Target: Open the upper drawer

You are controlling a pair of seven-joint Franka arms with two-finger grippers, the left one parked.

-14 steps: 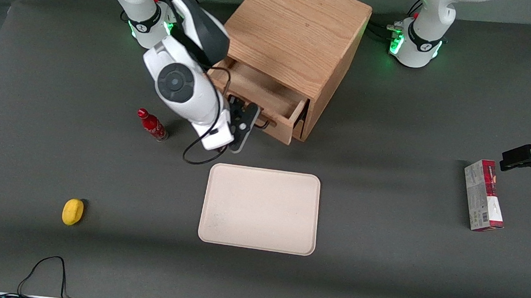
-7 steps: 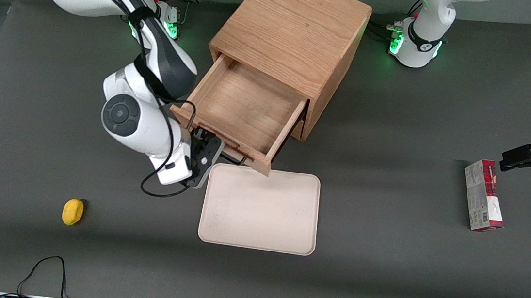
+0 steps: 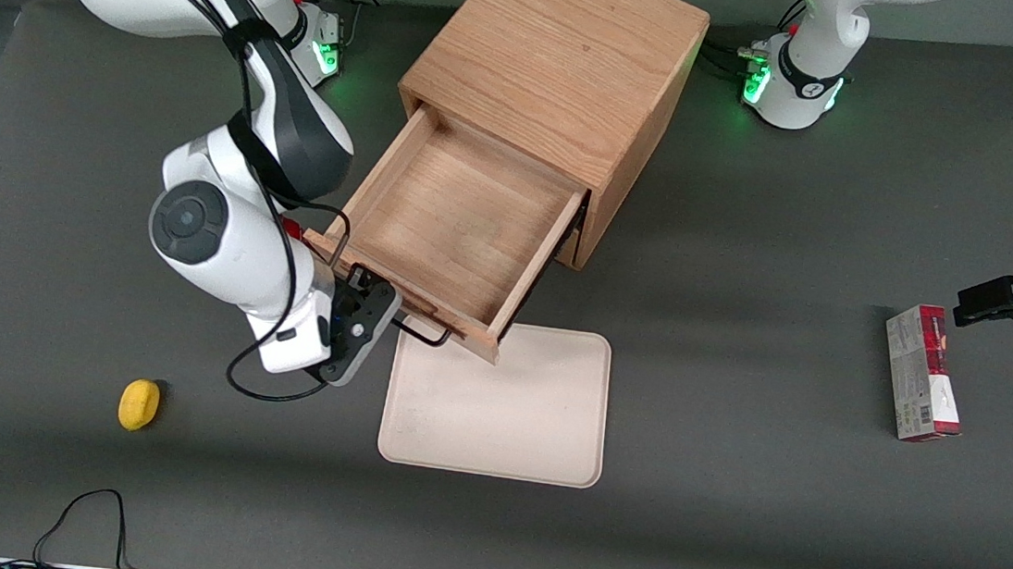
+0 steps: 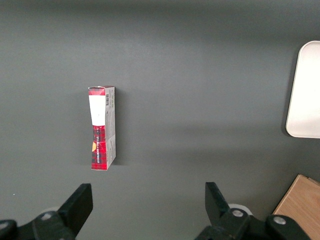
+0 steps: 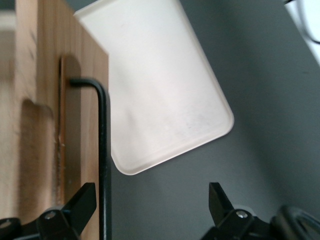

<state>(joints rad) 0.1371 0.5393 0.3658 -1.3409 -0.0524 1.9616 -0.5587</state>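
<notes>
The upper drawer [image 3: 457, 215] is a shallow light oak box pulled far out of the oak cabinet [image 3: 556, 57], and its inside is bare. Its front overhangs the beige tray's [image 3: 495, 404] nearest corner. The long black wire handle [image 3: 423, 338] runs along the drawer front, and it also shows in the right wrist view [image 5: 103, 150]. My right gripper [image 3: 373, 298] is at the working arm's end of the handle. In the right wrist view the gripper [image 5: 150, 202] is open wide; the handle passes just inside one finger [image 5: 80, 202]. The lower drawer is hidden under the upper one.
A red bottle [image 3: 291, 227] is mostly hidden by my arm, beside the drawer. A yellow object [image 3: 139, 403] lies nearer the front camera toward the working arm's end. A red-and-white box [image 3: 921, 373] lies toward the parked arm's end, also in the left wrist view [image 4: 102, 127].
The upper drawer has slid far out of the cabinet toward the front camera. My gripper has moved the same way along with the handle.
</notes>
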